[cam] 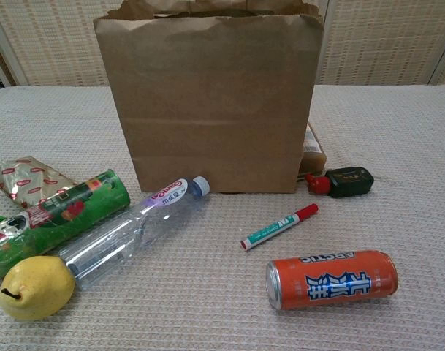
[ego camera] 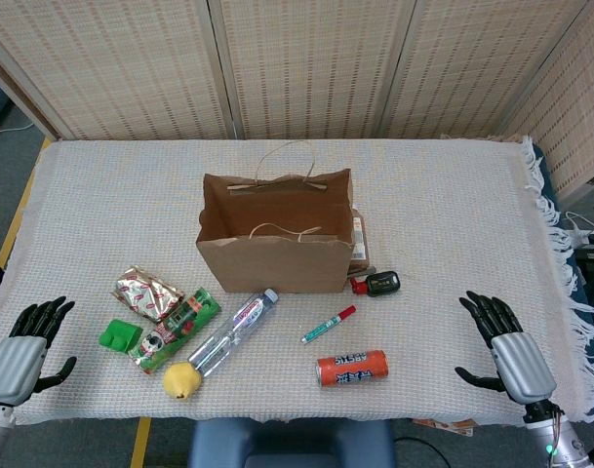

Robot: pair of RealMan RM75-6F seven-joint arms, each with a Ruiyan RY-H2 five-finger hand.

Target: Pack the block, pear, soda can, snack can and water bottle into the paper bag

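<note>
Nothing packed yet, judging by the spread in front of the bag, standing upright and open-mouthed at mid-table. Both hands idle at the near corners, well apart from everything: left hand off to the bag's near left, right hand to its near right, each with fingers spread and holding nothing.

Clustered to the bag's near left: green block furthest out, then snack can lying on its side, then bottle, also lying, cap end pointing toward the bag's front wall and base end pointing back toward the near edge. Pear sitting at the base end of the bottle, touching or nearly touching it in the chest view. Foil packet just behind the snack can, no part of the job.

To the bag's near right: soda can lying on its side, long axis running roughly parallel to the table's near edge, marker between it and the bag. Small black-and-red gadget just beside the bag's right front corner.

Probably best split by side: block, pear, snack can and bottle all much nearer the left hand, soda can nearer the right. Bottle and snack can both angled diagonally, so a grasp across the short axis likely needing some wrist turn.
</note>
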